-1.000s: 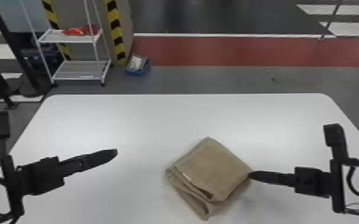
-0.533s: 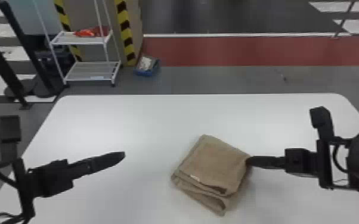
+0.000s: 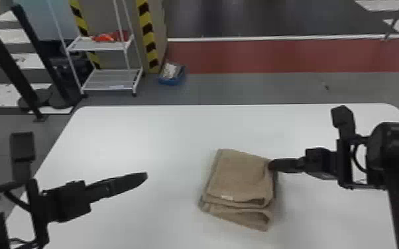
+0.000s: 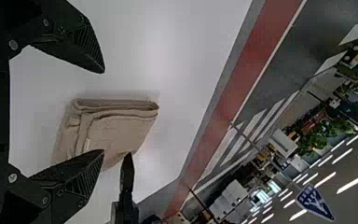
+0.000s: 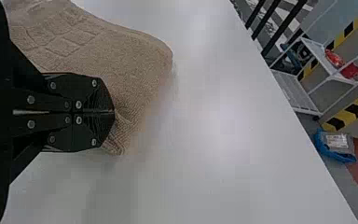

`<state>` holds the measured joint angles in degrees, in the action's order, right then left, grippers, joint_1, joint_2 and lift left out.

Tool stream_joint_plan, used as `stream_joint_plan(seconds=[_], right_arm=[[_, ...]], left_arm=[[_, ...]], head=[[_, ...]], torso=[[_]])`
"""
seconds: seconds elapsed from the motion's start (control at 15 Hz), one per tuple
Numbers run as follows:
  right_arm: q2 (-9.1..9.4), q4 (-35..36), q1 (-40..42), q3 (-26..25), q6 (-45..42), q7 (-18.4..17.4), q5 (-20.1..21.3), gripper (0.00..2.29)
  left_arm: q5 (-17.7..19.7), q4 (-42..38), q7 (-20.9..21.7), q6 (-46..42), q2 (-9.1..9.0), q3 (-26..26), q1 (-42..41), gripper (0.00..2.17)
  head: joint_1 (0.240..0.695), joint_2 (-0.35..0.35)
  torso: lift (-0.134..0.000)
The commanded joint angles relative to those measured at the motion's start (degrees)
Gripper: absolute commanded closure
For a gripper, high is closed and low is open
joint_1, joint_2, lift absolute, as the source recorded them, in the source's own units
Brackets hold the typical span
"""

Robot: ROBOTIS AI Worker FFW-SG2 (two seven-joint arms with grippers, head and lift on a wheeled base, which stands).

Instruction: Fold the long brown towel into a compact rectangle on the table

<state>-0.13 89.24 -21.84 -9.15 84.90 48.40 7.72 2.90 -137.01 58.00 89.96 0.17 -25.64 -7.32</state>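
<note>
The brown towel [image 3: 242,177] lies folded in stacked layers on the white table [image 3: 126,132], right of centre, its looped folds facing the near edge. My right gripper [image 3: 272,165] meets the towel's right side; in the right wrist view the right gripper [image 5: 113,112] is shut on a pinched bit of the towel [image 5: 121,65]. Off to the towel's left, above the table, is my left gripper [image 3: 145,175]. In the left wrist view the left gripper [image 4: 104,111] stands wide open, the towel [image 4: 116,130] lying beyond its fingers with nothing held.
Behind the table at the left stand a white wire shelf [image 3: 102,79] and a striped post [image 3: 147,36]. A blue bin [image 3: 172,74] sits on the floor near them. Dark slanted posts [image 3: 39,56] rise past the table's far left corner.
The towel has turned on the table along with my right gripper, which has moved away from the near edge. The head view has shifted a little; my left gripper looks nearly unmoved.
</note>
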Motion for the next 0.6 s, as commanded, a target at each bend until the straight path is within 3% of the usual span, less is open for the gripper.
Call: stream_joint_plan(seconds=[0.0, 0.4, 0.53], right_arm=[[0.18, -5.13, -1.98, -0.08, -8.65, -0.67, -0.17, 2.04], [0.18, -6.53, -3.12, -2.01, -11.46, -1.37, -2.89, 2.04], [0.18, -0.56, 0.74, -2.36, -6.54, -0.58, -3.24, 2.04]], left_arm=[[0.0, -0.1, -0.08, 0.07, -0.32, 0.06, -0.24, 0.33], [-0.09, -0.1, -0.17, 0.07, -0.32, 0.32, -0.42, 0.33], [0.0, 0.07, -0.52, 0.07, -0.32, 0.15, -0.33, 0.33]], head=[[0.695, 0.085], [0.695, 0.076], [0.695, 0.076]], torso=[[-0.125], [-0.125], [-0.125]])
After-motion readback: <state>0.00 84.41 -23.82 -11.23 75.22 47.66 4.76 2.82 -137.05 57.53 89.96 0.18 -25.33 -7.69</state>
